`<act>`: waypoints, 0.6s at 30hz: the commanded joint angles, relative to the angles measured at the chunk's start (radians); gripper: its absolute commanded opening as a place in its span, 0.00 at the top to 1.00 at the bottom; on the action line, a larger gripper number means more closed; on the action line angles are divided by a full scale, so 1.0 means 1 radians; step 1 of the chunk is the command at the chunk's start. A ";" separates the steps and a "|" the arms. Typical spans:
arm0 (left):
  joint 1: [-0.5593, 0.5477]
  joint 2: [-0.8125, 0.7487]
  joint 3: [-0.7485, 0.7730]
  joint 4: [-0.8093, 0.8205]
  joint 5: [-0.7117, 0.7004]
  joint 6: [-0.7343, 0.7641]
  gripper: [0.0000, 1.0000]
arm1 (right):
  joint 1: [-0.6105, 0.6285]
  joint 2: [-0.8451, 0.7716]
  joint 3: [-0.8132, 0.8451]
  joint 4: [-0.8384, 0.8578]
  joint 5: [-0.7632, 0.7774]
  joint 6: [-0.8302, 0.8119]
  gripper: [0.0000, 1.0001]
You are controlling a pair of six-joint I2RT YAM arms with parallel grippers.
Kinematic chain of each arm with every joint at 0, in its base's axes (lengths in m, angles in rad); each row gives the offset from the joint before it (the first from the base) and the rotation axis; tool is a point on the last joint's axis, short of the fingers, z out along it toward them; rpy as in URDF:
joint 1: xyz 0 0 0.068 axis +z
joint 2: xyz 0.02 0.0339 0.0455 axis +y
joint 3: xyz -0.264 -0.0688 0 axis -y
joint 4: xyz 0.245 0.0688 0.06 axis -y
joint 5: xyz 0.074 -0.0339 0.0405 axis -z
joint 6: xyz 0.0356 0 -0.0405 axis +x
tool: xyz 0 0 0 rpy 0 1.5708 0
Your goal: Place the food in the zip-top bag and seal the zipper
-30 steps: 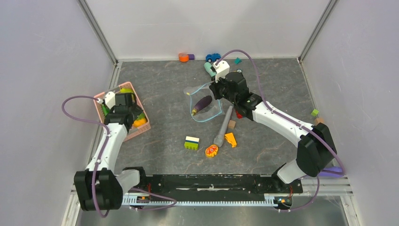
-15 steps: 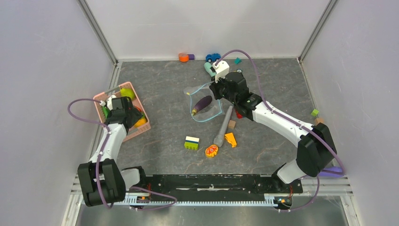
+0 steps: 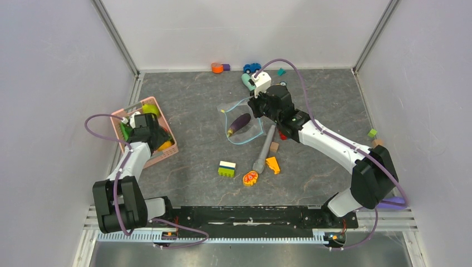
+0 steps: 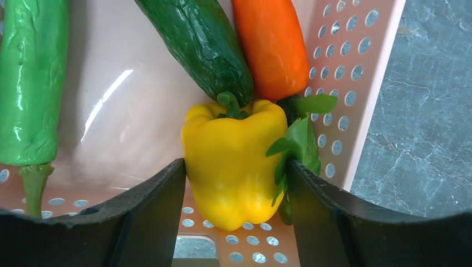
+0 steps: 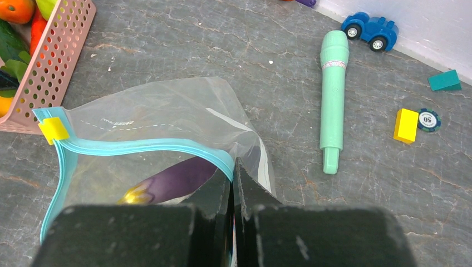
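Observation:
The clear zip-top bag (image 3: 245,130) lies at mid-table with a purple eggplant (image 3: 239,123) inside, also in the right wrist view (image 5: 172,181). My right gripper (image 5: 232,167) is shut on the bag's teal zipper (image 5: 139,147) edge and holds the mouth open. A yellow slider (image 5: 54,129) sits at the zipper's left end. My left gripper (image 4: 236,183) is down in the pink basket (image 4: 345,83), open, with one jaw on each side of a yellow pepper (image 4: 231,161) that rests on the basket floor. A dark green cucumber (image 4: 200,47), an orange piece (image 4: 273,44) and a light green piece (image 4: 30,83) lie beside it.
A teal stick (image 5: 334,94), a blue car (image 5: 370,29), a yellow block (image 5: 406,125) and a teal block (image 5: 445,80) lie behind the bag. A grey stick (image 3: 264,149), an orange block (image 3: 273,164), an oval toy (image 3: 250,178) and a striped block (image 3: 226,168) lie in front.
My left arm has lowered its gripper into the basket over the yellow pepper. The right gripper and the bag have not moved.

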 commanded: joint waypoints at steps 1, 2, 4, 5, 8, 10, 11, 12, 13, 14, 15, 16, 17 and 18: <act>0.006 0.004 -0.012 0.035 0.026 0.037 0.33 | 0.001 -0.002 0.032 0.021 0.001 -0.015 0.96; 0.006 0.003 -0.014 0.036 0.027 0.034 0.35 | 0.002 -0.002 0.034 0.020 0.001 -0.015 0.96; 0.006 0.000 -0.020 0.041 0.032 0.032 0.41 | 0.002 -0.001 0.033 0.021 0.001 -0.014 0.96; 0.006 0.000 -0.023 0.042 0.035 0.030 0.43 | 0.002 -0.003 0.033 0.021 0.000 -0.015 0.96; 0.007 -0.001 -0.027 0.045 0.045 0.028 0.51 | 0.001 -0.008 0.031 0.021 0.002 -0.015 0.96; 0.006 -0.002 -0.033 0.050 0.057 0.026 0.54 | 0.003 -0.010 0.030 0.021 0.002 -0.015 0.96; 0.006 -0.003 -0.035 0.053 0.067 0.026 0.57 | 0.001 -0.011 0.029 0.021 0.003 -0.015 0.96; 0.006 -0.005 -0.036 0.053 0.071 0.025 0.60 | 0.001 -0.011 0.029 0.021 0.005 -0.015 0.96; 0.007 -0.007 -0.038 0.053 0.069 0.025 0.61 | 0.002 -0.013 0.028 0.022 0.004 -0.015 0.96; 0.006 -0.012 -0.040 0.052 0.066 0.022 0.64 | 0.002 -0.013 0.028 0.022 0.004 -0.015 0.96; 0.006 -0.018 -0.042 0.051 0.061 0.022 0.66 | 0.002 -0.013 0.029 0.022 0.005 -0.015 0.96; 0.006 -0.026 -0.042 0.049 0.054 0.019 0.67 | 0.002 -0.014 0.028 0.022 0.005 -0.015 0.96; 0.006 -0.036 -0.047 0.048 0.047 0.015 0.69 | 0.001 -0.013 0.028 0.021 0.004 -0.015 0.96; 0.006 -0.048 -0.052 0.047 0.036 0.013 0.72 | 0.002 -0.014 0.028 0.022 0.005 -0.015 0.96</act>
